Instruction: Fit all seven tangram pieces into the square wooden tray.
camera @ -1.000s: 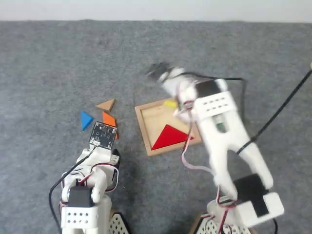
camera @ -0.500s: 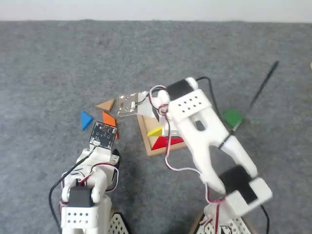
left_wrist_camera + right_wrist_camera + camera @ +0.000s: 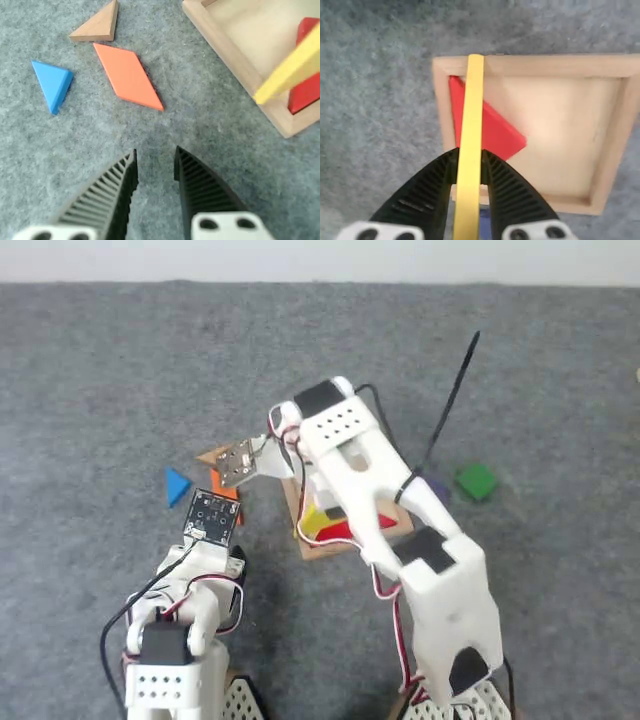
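Above the tray's corner, high view, hangs the yellow piece; left wrist view, the left gripper sits parted, empty; right wrist view, the right gripper clamps the piece edge-on over rim and red triangle; released thus, it may lodge tilted.

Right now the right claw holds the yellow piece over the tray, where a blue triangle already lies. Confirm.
Wrong colour: the triangle lying in the tray is red, as the right wrist view shows. The right claw does hold the yellow piece over it.
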`<state>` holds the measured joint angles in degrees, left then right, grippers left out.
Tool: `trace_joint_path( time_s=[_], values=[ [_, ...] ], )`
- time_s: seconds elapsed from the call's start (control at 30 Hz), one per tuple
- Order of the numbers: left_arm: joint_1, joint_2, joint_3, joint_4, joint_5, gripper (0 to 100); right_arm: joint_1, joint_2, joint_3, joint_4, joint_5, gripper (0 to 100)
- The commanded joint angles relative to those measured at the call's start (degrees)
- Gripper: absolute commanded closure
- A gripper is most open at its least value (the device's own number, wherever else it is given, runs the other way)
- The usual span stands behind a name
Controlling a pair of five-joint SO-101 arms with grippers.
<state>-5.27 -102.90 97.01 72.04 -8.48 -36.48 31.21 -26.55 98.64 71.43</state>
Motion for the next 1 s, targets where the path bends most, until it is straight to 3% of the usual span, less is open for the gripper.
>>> trace_joint_path(
  time_s=[0.0, 0.47, 0.63, 0.97],
  values=[
    [-0.26, -1.05, -0.57, 0.26, 0.00, 88, 1.89, 1.54, -9.93, 3.47, 2.64, 99.0],
    [-0.26, -1.05, -0.57, 0.26, 0.00, 88, 4.53, 3.38, -12.04, 3.91, 20.04, 98.9],
    [-0.26, -1.05, -0.57, 0.26, 0.00, 88, 4.88, 3.65, -11.96, 3.91, 20.40, 97.6],
    [-0.26, -1.05, -0.57, 0.26, 0.00, 88, 3.74, 8.40, -14.86, 3.47, 19.08, 82.3]
  ],
)
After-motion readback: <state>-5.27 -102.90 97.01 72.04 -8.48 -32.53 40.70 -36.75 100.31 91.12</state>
